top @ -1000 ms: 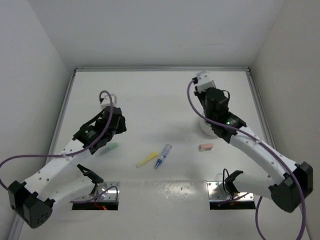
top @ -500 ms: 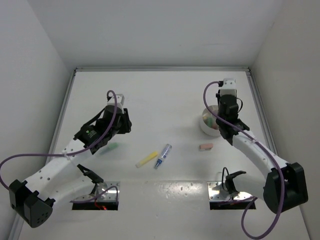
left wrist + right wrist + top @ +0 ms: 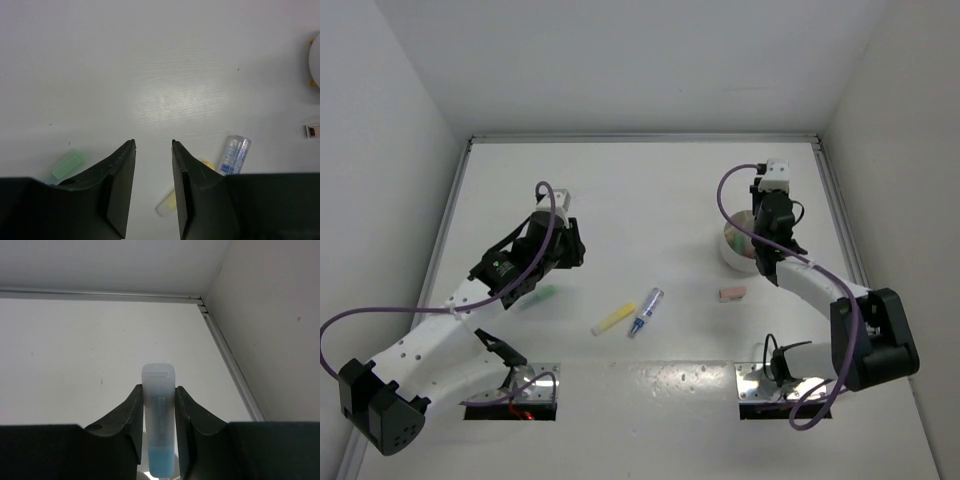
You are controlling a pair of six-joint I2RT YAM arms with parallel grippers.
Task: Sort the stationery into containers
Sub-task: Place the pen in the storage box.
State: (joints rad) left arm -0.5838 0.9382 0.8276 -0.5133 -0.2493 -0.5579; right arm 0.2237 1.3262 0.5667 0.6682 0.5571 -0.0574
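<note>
Right wrist view: blue pen (image 3: 159,412) pinched lengthwise in right gripper (image 3: 159,388), right by white bowl (image 3: 729,249) (left gripper (image 3: 153,145) apart, empty, far from bowl).

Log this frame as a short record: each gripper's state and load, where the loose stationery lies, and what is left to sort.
left gripper: open, empty, over bare table
right gripper: shut on blue pen, clear cap end past the fingertips
right gripper position: above the white bowl in the top view
loose on table: green pen, yellow highlighter, blue-tipped clear pen, pink eraser
bowl contents: partly hidden by the arm
left to sort: the four loose items, plus the held pen
</note>
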